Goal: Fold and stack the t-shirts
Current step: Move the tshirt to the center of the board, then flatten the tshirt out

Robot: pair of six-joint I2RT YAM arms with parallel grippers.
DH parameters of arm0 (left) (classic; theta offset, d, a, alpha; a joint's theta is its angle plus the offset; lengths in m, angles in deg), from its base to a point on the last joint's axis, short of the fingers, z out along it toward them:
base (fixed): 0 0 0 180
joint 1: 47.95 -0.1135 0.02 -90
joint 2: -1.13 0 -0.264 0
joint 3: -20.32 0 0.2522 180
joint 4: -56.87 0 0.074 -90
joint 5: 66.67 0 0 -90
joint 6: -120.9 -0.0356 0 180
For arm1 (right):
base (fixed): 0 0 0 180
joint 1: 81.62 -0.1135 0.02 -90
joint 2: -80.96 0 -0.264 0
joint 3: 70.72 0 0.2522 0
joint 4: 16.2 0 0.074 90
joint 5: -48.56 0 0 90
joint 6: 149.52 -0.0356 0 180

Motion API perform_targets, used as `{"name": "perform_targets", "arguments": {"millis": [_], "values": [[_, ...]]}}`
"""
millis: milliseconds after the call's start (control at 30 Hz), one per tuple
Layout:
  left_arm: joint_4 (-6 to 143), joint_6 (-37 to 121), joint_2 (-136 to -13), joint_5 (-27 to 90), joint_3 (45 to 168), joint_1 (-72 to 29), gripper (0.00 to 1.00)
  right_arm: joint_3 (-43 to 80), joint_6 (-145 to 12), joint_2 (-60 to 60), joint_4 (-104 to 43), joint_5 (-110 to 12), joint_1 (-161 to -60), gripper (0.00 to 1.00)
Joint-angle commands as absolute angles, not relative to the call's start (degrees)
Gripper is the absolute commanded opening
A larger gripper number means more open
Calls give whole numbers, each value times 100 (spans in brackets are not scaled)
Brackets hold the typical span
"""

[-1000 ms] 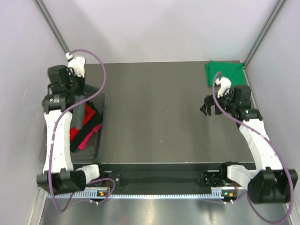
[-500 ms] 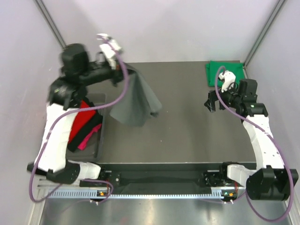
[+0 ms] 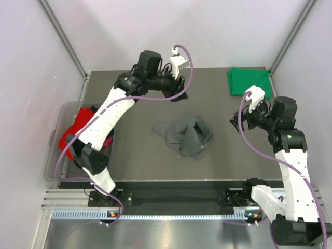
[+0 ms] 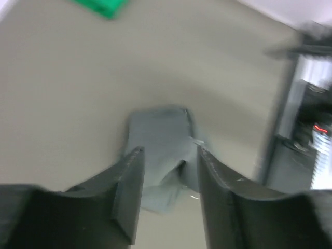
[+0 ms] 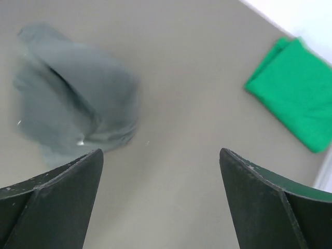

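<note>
Grey, overhead view: dark grey t-shirt (image 3: 184, 136) lies crumpled in the middle of the table (image 3: 140, 161), within reach of both arms for spreading; green t-shirt (image 3: 249, 81) sits folded at the far right corner, likely the stack's base; red t-shirt (image 3: 72, 136) waits in the clear tub (image 3: 57, 155)
Left wrist view: left claw (image 4: 166, 202) parted, empty, hanging above the grey heap
Right wrist view: right claw (image 5: 161, 171) wide, empty, aimed between both shirts; table dark and matte; walls (image 3: 181, 31) pale lilac

No text, label, brand, number or sign is legible in any view. The toothed rail (image 3: 171, 214) along the lower edge of the top view carries small orange lights (image 3: 110, 212), too small to read. The red mark (image 4: 320, 128) at the right edge of the left wrist view is blurred.
</note>
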State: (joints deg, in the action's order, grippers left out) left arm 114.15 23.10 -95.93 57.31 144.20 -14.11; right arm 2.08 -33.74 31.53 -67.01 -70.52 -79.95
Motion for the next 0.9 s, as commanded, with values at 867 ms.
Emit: {"name": "perform_targets", "arguments": {"millis": [867], "values": [[10596, 3063, -5970, 4697, 10140, -4584, 61, -97, -1443, 134, -6363, -6009, -11818, 77]]}}
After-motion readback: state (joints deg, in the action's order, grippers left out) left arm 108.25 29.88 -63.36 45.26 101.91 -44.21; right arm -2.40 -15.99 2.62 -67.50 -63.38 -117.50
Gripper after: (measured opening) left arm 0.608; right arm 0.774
